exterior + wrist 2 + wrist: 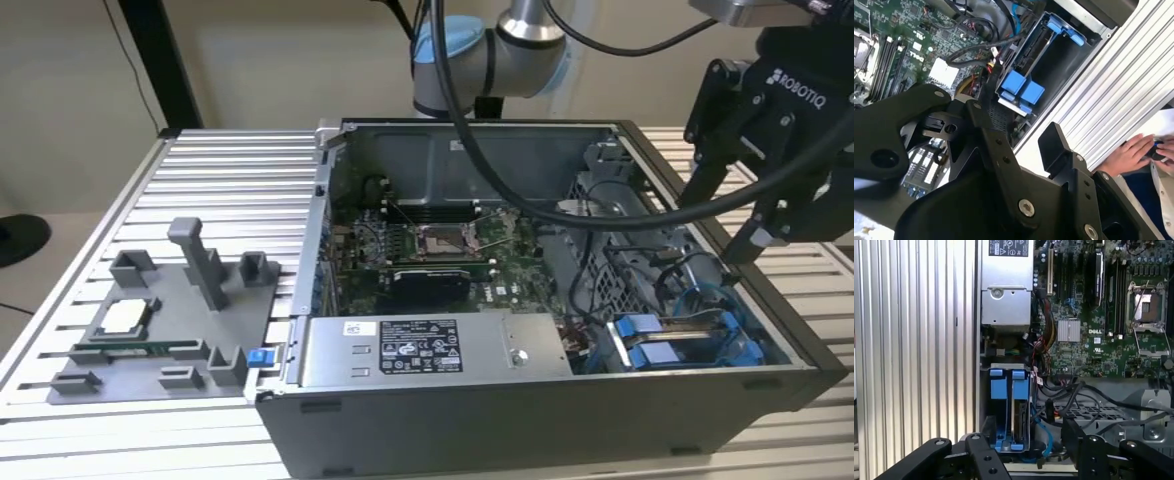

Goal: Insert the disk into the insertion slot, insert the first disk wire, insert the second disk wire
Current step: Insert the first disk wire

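Observation:
My gripper (721, 225) hangs open and empty above the open computer case's right side, in the exterior view. Below it lies the insertion slot (694, 345), a grey bay with blue rails. Both wrist views look down on the insertion slot (1009, 412) (1046, 55) between my spread fingers (974, 445). What looks like the disk (1019, 421) stands edge-on in the half nearer the motherboard, under blue tabs (1021, 90). The half nearer the case wall looks hollow. Black and blue wires (1046, 437) lie loose beside the bay; I cannot tell whether any is plugged in.
A silver power-supply box (400, 350) fills the case's front. The motherboard (427, 250) lies behind it, and a perforated cage (1114, 412) sits next to the bay. A grey fixture (160, 320) with small parts rests on the ribbed table (227, 170). A person's hands (1131, 152) show beyond the table edge.

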